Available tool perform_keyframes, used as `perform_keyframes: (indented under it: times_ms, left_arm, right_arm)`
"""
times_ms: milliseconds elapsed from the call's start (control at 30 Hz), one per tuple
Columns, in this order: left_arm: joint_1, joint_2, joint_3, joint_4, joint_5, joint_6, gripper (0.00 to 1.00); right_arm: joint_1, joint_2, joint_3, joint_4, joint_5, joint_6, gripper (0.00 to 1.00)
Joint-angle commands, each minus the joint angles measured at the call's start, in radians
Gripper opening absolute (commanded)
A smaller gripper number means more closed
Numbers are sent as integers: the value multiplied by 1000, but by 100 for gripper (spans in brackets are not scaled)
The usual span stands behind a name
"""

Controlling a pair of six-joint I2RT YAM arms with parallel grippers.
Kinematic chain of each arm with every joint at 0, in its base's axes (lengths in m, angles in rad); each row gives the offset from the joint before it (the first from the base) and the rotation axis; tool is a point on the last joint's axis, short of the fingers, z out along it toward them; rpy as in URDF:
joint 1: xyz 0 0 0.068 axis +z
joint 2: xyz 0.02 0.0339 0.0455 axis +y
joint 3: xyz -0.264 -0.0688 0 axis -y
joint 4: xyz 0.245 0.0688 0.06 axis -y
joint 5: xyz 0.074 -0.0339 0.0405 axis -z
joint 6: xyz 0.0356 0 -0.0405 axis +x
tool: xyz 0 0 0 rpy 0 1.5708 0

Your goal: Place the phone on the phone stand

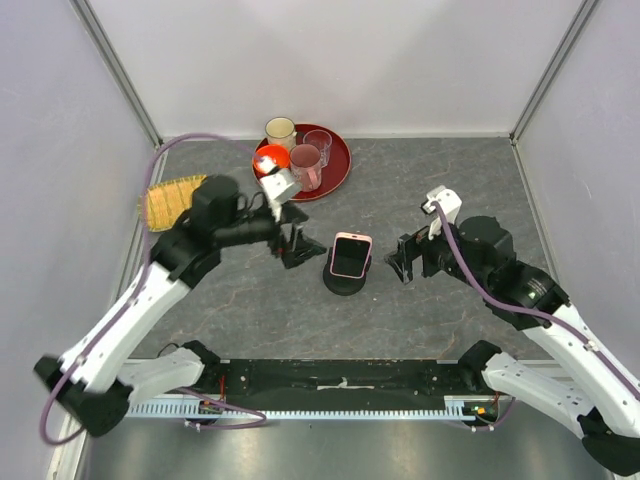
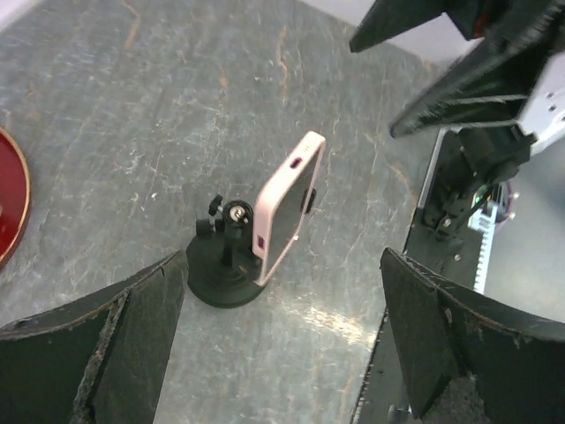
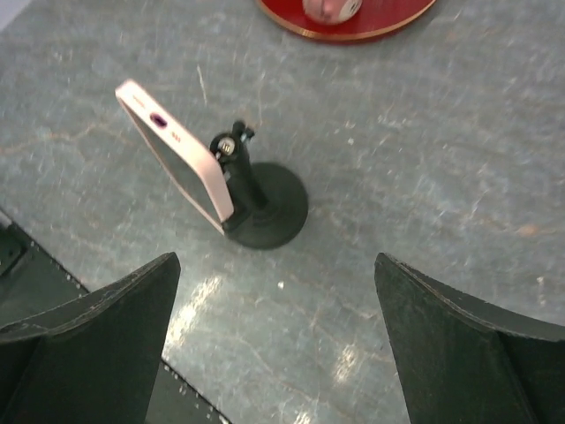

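not yet done: from above, one phone (image 1: 351,254) in a pink case leans, screen toward the arms, on one black stand (image 1: 343,283) at the middle of the worktop (image 1: 450,320). the left hand (image 1: 293,244) hangs just left of it and the right hand (image 1: 404,258) just right, neither touching. at the far edge, one red tray (image 1: 338,150) carries one cream mug (image 1: 280,130), one clear glass, one pink mug and one red-orange cup (image 1: 268,158). one woven mat (image 1: 168,202) lies to its left.

left wrist view: the left hand is spread wide and holds nothing. the phone shows edge-on against the stand's stem, its lower end near the round base.

right wrist view: the right hand likewise gapes, empty, the phone tilted back on the stand ahead of it.

judged from this, the placing is not complete yet. that calls for the left hand to come down to the lightly propped phone.
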Motion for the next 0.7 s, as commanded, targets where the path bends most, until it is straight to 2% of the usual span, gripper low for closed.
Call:
perform_keyframes:
  times_ms: [0, 33, 133, 167, 233, 300, 367, 667]
  left_arm:
    - [3, 207, 188, -101, 199, 275, 95]
    - [3, 288, 223, -126, 238, 320, 94]
    - [3, 400, 341, -201, 291, 469, 95]
    - [5, 493, 425, -277, 305, 516, 94]
    - [5, 584, 510, -365, 376, 553, 93]
    - [5, 710, 625, -480, 439, 587, 87]
    - [5, 775, 673, -513, 514, 601, 85]
    - [3, 766, 638, -495, 592, 612, 84]
  right_arm:
    - [2, -31, -12, 34, -98, 28, 98]
    - [4, -31, -12, 28, -96, 10, 98]
    - [2, -42, -1, -1, -98, -27, 98]
    - [2, -51, 2, -7, -95, -35, 98]
    - [2, -60, 8, -33, -84, -50, 98]
    - [2, -80, 16, -53, -81, -67, 98]
    - [2, -103, 17, -63, -73, -75, 98]
    - [2, -109, 11, -69, -56, -85, 98]
